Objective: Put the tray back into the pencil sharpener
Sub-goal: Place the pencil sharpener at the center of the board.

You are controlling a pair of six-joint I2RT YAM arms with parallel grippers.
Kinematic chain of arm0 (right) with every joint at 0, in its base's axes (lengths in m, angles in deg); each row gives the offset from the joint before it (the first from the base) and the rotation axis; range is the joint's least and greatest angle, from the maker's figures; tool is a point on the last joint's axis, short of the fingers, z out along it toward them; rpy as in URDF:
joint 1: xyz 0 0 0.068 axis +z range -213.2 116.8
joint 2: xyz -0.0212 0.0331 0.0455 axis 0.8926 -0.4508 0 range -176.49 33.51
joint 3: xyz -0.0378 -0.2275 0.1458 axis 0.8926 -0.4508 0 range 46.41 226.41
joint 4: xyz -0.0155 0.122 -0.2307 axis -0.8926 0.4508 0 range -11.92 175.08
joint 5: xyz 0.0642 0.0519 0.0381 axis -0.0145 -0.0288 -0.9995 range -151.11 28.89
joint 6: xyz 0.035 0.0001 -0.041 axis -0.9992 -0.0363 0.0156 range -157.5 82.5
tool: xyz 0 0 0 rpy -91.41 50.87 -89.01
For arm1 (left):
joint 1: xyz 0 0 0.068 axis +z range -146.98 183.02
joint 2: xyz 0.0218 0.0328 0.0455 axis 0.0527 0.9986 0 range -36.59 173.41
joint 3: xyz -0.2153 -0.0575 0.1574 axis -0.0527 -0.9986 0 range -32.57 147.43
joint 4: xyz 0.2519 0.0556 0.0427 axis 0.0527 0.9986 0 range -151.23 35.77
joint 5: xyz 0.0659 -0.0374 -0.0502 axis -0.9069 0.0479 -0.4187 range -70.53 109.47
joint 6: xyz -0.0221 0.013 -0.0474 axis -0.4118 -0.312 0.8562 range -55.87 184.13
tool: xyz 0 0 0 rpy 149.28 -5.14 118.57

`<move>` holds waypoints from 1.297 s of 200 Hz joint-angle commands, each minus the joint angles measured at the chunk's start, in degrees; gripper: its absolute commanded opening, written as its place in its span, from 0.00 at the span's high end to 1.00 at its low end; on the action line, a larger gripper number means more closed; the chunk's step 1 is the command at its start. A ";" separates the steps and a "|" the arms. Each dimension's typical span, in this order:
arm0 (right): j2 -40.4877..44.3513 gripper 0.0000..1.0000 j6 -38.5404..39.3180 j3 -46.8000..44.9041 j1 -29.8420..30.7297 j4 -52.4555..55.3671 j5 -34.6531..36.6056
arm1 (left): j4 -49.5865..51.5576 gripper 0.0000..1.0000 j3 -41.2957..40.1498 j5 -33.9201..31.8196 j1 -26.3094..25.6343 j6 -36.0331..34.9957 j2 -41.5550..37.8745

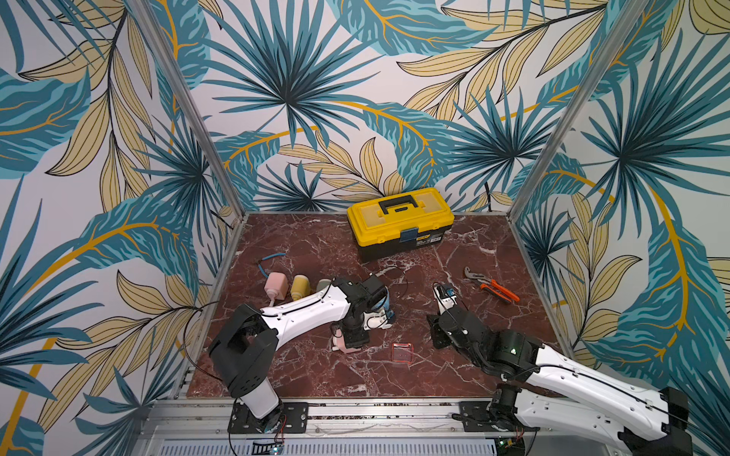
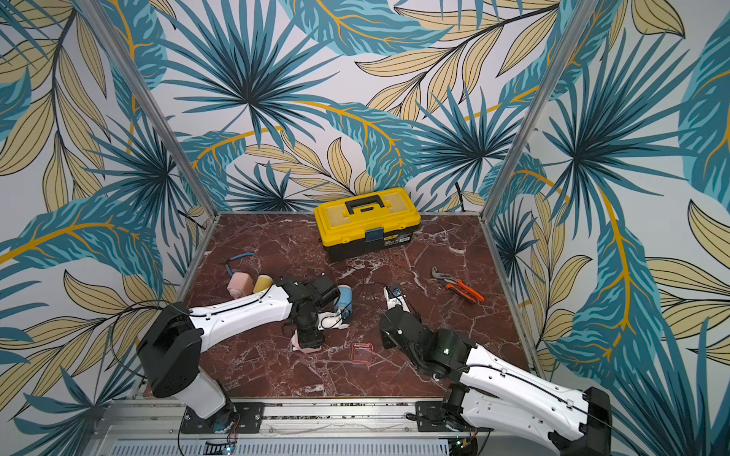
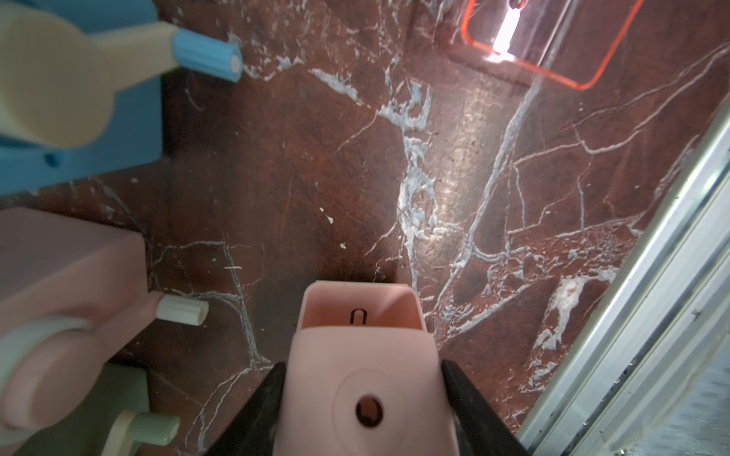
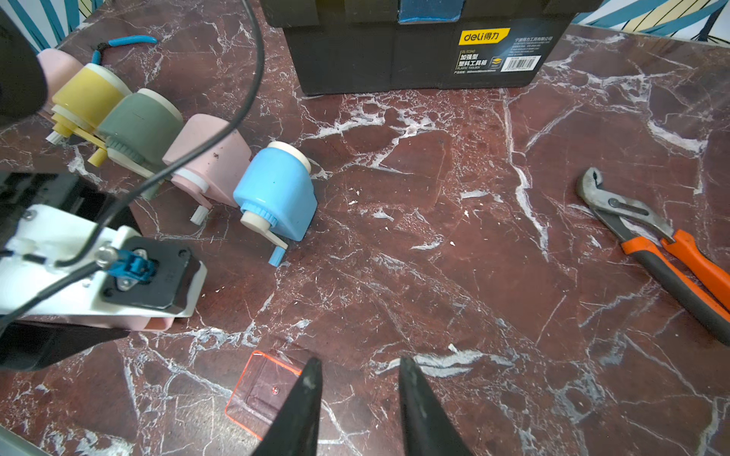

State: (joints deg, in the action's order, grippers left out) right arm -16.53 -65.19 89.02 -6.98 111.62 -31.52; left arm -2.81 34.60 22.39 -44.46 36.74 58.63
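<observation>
One clear, orange-rimmed plastic tray (image 1: 403,353) lay loose on the red marble tabletop (image 1: 316,244).
It sat at 5 o'clock from the table's centre, flat and almost square from above, so its long axis and heading could not be told. Six crank sharpeners: the left gripper (image 3: 361,373) pinched one pink plastic pencil sharpener (image 3: 359,347) at the tray's 9 o'clock, long axis along the fingers (image 3: 268,395), hollow slot at the far end; a row of five sharpeners (image 4: 138,126) (pink, yellow, green, pink, blue) ran toward 10 o'clock. The right gripper (image 4: 359,363) stood spread and empty, its fingers well above the table and clear of the tray. One yellow toolbox (image 1: 399,215) sat at 12, one pair of orange-handled pliers (image 1: 491,286) at 3.
</observation>
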 commanded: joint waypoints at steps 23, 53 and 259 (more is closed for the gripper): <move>0.74 0.65 -0.38 -1.43 -0.14 1.84 1.24 | -1.02 0.34 2.09 -1.21 -0.59 1.31 1.39; 0.56 0.64 -0.09 -1.32 -0.09 1.77 1.26 | -1.02 0.25 2.41 0.10 -0.68 1.31 1.21; -9.58 0.65 -21.92 0.31 -0.13 2.47 -8.89 | -19.80 0.32 -20.76 9.17 6.53 -6.91 -17.58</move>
State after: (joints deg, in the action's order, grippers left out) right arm -24.42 -80.73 89.07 -6.98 112.62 -38.41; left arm -18.46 14.93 31.28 -38.01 31.16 42.47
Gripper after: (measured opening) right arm 0.359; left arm 0.707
